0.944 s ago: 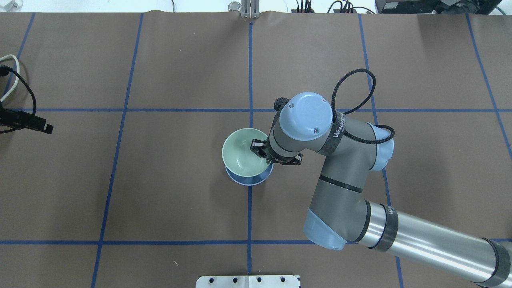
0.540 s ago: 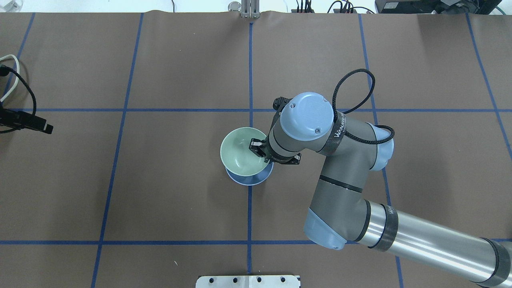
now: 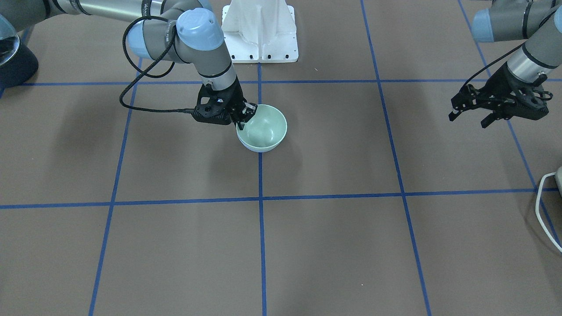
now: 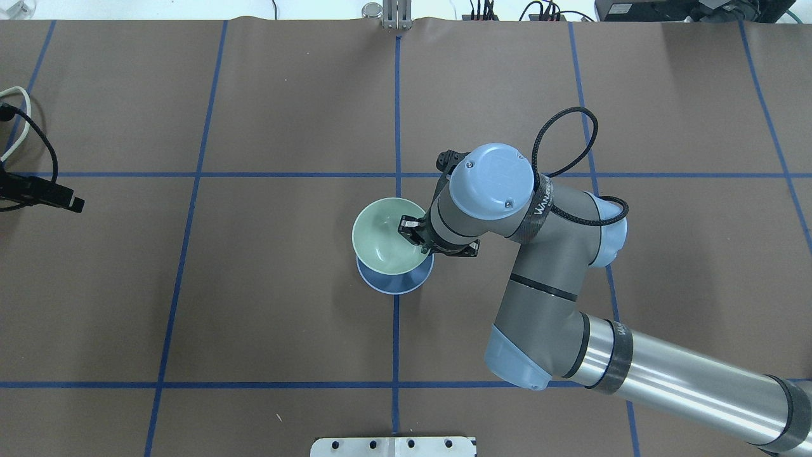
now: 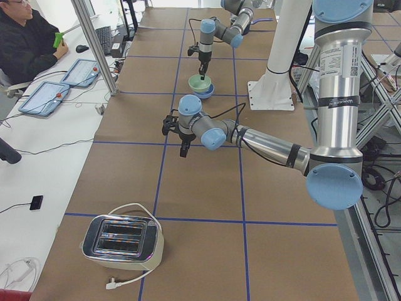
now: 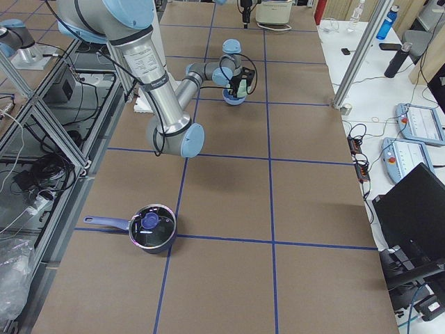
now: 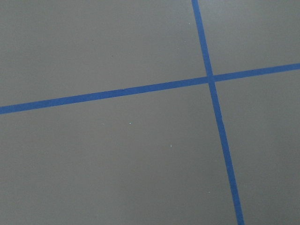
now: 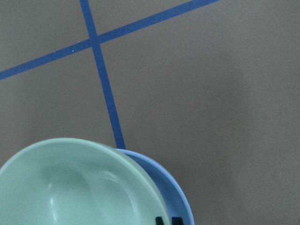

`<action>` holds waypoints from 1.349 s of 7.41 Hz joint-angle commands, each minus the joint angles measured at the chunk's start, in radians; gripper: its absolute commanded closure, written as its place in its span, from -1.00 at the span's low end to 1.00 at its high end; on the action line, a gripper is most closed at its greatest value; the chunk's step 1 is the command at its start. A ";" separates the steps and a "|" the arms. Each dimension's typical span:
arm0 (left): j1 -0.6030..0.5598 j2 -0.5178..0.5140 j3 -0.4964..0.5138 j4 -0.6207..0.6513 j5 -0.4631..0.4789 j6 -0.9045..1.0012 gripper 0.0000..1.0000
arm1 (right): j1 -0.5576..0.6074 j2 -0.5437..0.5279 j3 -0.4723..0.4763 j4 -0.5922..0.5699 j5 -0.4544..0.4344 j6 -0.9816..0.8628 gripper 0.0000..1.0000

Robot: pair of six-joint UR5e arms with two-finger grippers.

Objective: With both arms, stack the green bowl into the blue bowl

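Observation:
The pale green bowl [image 4: 382, 240] hangs tilted over the blue bowl [image 4: 394, 284] at the table's centre, on the middle tape line. My right gripper [image 4: 415, 233] is shut on the green bowl's rim on the robot's right side, one finger inside and one outside. In the front view the green bowl [image 3: 263, 126] covers nearly all of the blue bowl [image 3: 259, 149]. The right wrist view shows the green rim [image 8: 79, 183] above the blue rim [image 8: 176, 197]; I cannot tell whether they touch. My left gripper [image 3: 469, 119] hovers open and empty far to the robot's left.
The white pedestal [image 3: 260, 30] stands behind the bowls. A toaster [image 5: 122, 241] sits at the table's left end, with a white cable [image 3: 546, 206] near it. A lidded pot [image 6: 151, 228] sits at the right end. An operator [image 5: 25, 37] sits beyond the far edge.
My right wrist has shifted slightly away from the robot with the green bowl, which has moved a little over the blue bowl. The left arm has not moved.

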 commanded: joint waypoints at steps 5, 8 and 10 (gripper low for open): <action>0.000 0.000 0.002 0.000 0.000 -0.001 -0.94 | -0.004 0.001 -0.003 0.000 -0.018 0.004 -0.99; -0.032 0.001 -0.001 0.002 -0.032 0.004 -0.94 | 0.018 -0.007 0.026 -0.001 -0.003 -0.020 -1.00; -0.075 0.027 0.006 0.006 -0.032 0.097 -0.94 | 0.161 -0.061 0.049 -0.003 0.134 -0.188 -1.00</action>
